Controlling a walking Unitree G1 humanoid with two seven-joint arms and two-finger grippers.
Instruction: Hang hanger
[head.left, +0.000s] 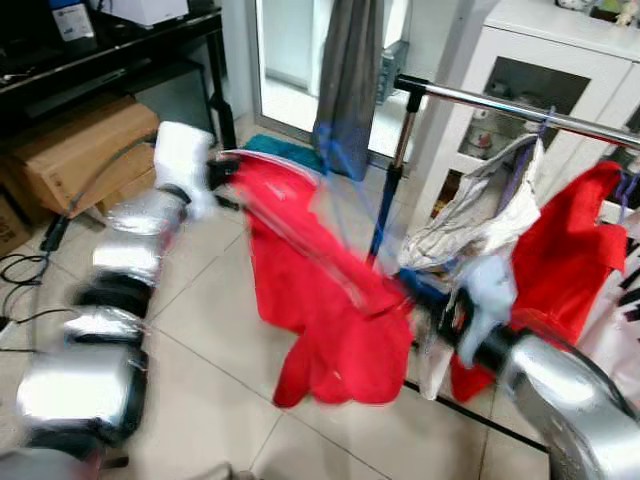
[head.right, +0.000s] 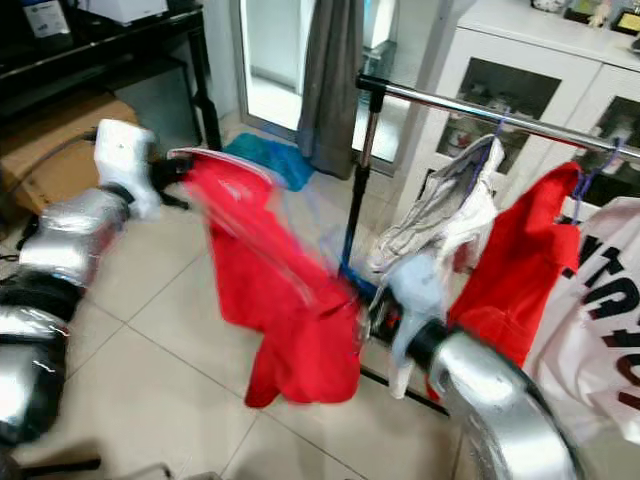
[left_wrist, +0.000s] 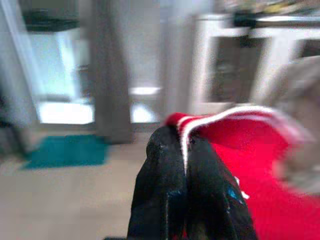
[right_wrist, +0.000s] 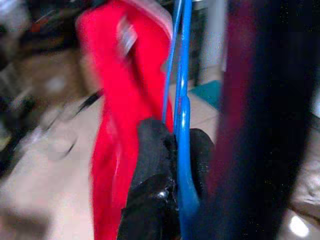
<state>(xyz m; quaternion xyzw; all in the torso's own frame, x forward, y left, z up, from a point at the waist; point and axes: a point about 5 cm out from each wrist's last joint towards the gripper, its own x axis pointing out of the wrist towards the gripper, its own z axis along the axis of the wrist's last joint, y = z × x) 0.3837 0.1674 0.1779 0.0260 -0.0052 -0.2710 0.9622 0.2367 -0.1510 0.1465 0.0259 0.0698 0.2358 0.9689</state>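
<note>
Room: tiled floor (head.left: 200, 340), a white cabinet (head.left: 560, 70) with glass doors behind a metal clothes rail (head.right: 480, 108), a grey curtain (head.left: 350, 70) by the doorway, a teal mat (left_wrist: 67, 150) on the floor below it.
Left pincer (left_wrist: 184, 150): fingers pressed together, gripping the white-trimmed edge of a red garment (head.left: 320, 290); raised at the robot's left, well apart from the rail.
Right pincer (right_wrist: 175, 145): fingers closed on the blue hanger (right_wrist: 183, 100), whose thin blue wire runs up out of the grip; low and just in front of the clothes on the rail.
Hanger: held by the right pincer, with the red garment beside it; blurred, so how the garment sits on it cannot be told.
Red garment: stretched between the two pincers, its lower part drooping toward the floor.
Rail: carries a grey-white garment (head.right: 440, 210), a second red garment (head.right: 520, 270) and a white one with black letters (head.right: 600, 310), all hanging side by side.
Left side: cardboard boxes (head.left: 80, 150) under a black tabletop (head.left: 110, 50), cables (head.left: 20, 290) on the floor.
</note>
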